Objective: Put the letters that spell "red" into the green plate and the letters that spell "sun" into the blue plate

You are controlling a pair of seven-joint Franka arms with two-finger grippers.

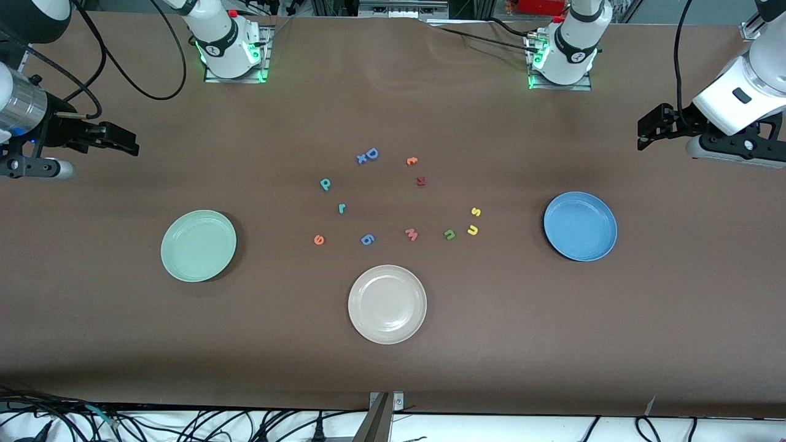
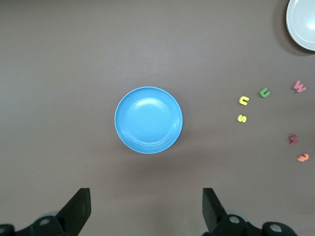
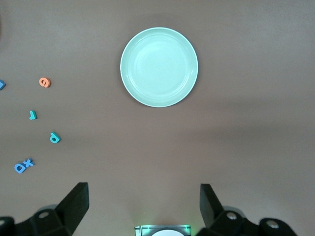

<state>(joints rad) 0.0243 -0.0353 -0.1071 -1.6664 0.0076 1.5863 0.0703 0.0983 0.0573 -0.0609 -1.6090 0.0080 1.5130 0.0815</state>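
- Nearest the front camera lies a round beige-white plate [image 1: 387, 304], midway along the brown table [image 1: 552, 344].
- Front view: the round pale mint-green plate [image 1: 198, 245] sits toward the right arm's end, the round medium-blue plate [image 1: 579, 225] toward the left arm's end, and both hold nothing.
- Between the plates the small foam letters are scattered: the teal "d" [image 1: 325, 184], the thin teal "r" [image 1: 341, 209] and the round orange "e" [image 1: 319, 239] lie toward the green plate.
- The two yellow letters, "s" [image 1: 476, 212] and "u" [image 1: 472, 230], and the green "n" [image 1: 449, 234] lie close together toward the blue plate; a pink "m" [image 1: 411, 234] is beside the "n".
- A larger blue capital "D" [image 1: 371, 153] lies farther from the camera, with an orange "c" [image 1: 412, 161] near it.
- The right gripper [image 1: 126, 142] hangs over bare table at its own end; the left gripper [image 1: 645, 132] does likewise at the other end.
- Left wrist view: the left gripper's fingers [image 2: 78, 209] stand wide apart, holding nothing, with the blue plate [image 2: 123, 132] ahead of them.
- Right wrist view: the right gripper's fingers [image 3: 76, 204] are spread wide and empty, with the green plate [image 3: 129, 81] ahead of them.
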